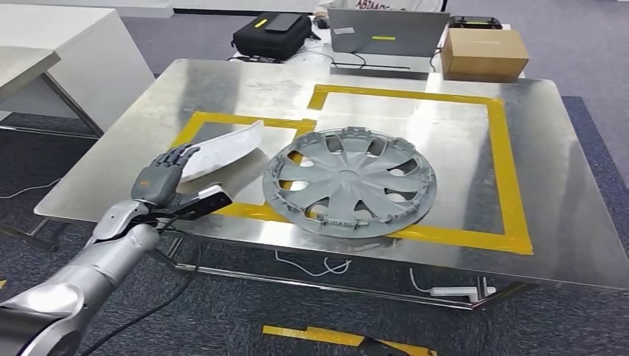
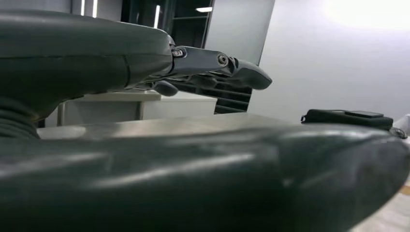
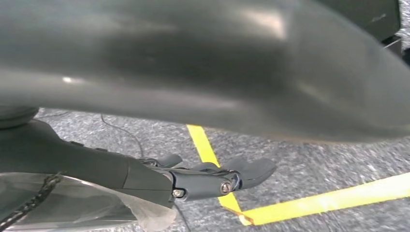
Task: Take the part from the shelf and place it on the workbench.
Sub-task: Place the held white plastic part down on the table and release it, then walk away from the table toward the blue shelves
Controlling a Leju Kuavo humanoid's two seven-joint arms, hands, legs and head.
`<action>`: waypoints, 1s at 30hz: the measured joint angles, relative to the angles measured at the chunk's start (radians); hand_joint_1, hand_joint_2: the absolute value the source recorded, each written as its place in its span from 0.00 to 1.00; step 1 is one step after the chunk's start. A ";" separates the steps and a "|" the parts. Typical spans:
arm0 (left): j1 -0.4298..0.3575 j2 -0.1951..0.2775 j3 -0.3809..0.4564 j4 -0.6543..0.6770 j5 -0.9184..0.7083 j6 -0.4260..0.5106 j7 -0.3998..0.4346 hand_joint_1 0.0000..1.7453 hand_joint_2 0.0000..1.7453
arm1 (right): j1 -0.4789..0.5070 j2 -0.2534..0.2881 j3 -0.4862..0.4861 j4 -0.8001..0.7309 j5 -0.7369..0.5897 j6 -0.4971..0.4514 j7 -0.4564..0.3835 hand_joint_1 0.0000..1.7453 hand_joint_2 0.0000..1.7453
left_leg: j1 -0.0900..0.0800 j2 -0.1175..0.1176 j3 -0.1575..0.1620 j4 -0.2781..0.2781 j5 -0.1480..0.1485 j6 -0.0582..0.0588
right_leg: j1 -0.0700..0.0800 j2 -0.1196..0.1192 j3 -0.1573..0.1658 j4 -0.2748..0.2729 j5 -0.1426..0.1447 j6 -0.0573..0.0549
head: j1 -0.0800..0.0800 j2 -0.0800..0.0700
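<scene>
Nearest you, the silver left arm rises from 7 o'clock of the head view, ending at the left hand at the desk's near left edge. Your steel desk is the largest thing ahead, marked with yellow tape in rectangles. On it, at the centre, lies the grey wheel cover, flat, its near rim lying across the front tape line. At 9 o'clock of the cover lies the part, a pale curved panel, inside the left taped rectangle; the left hand's fingertips are at the part's near end, fingers stretched out and spread, not wrapped around it. Whether they touch it, you cannot tell.

At 12 o'clock, beyond the desk, you have a laptop, a black bag at 11 and a cardboard box at 1.

Your right hand hangs over grey carpet with yellow floor tape, fingers loosely extended, holding nothing.
</scene>
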 joint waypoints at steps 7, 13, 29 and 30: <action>0.009 0.001 0.010 0.000 0.003 0.000 -0.003 0.00 0.00 | 0.003 -0.002 0.000 0.000 0.001 0.002 0.000 0.00 0.00 | -0.005 0.000 0.115 0.031 -0.045 0.017 | 0.012 0.000 -0.076 0.004 0.058 -0.001 | -0.001 0.000; 0.005 -0.001 0.013 0.000 0.008 0.000 -0.006 0.00 0.00 | 0.005 -0.004 0.000 0.000 0.003 0.002 0.000 0.00 0.00 | -0.012 0.003 0.187 -0.123 -0.024 0.051 | 0.013 -0.002 -0.103 0.007 0.077 0.032 | 0.000 0.000; 0.086 0.020 0.039 0.021 0.003 0.003 0.005 0.00 0.00 | 0.016 -0.025 -0.003 -0.002 -0.001 -0.005 -0.016 0.00 0.00 | -0.007 0.006 0.035 -0.082 0.064 0.017 | 0.001 -0.002 0.045 -0.024 -0.020 0.015 | 0.008 0.000; 0.101 0.026 0.041 0.027 0.005 0.003 0.009 0.00 0.00 | 0.017 -0.026 -0.005 -0.003 -0.003 -0.007 -0.017 0.00 0.00 | -0.006 0.006 0.024 -0.041 0.017 0.012 | 0.000 -0.002 0.034 -0.025 -0.008 0.006 | 0.006 0.000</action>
